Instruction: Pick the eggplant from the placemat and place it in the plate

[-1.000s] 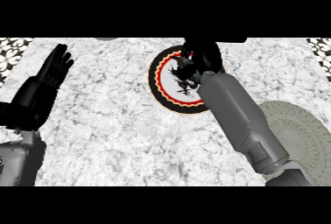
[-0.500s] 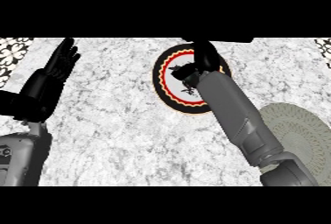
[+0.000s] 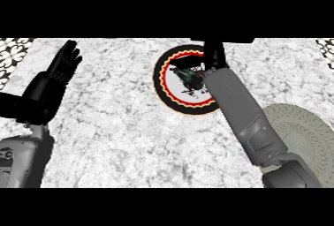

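The eggplant (image 3: 190,78), dark with a green cap, lies on the white middle of the plate (image 3: 167,94), which has a black, red and yellow rim. My right hand (image 3: 213,54) is at the plate's far right edge, just beyond the eggplant, its fingers straight and off it. Its grey forearm (image 3: 241,110) crosses the plate's right side and hides that part. The round grey-green placemat (image 3: 305,132) lies at the right with nothing on its visible part. My left hand (image 3: 57,73) rests open at the left, fingers up.
The counter top is white-grey marble (image 3: 117,132). Patterned tiles (image 3: 13,50) show at the far left and far right corners. A dark edge runs along the back behind the plate.
My right hand has drawn back toward the far edge, uncovering the eggplant, which now lies on the plate. The left hand has shifted slightly right and up.
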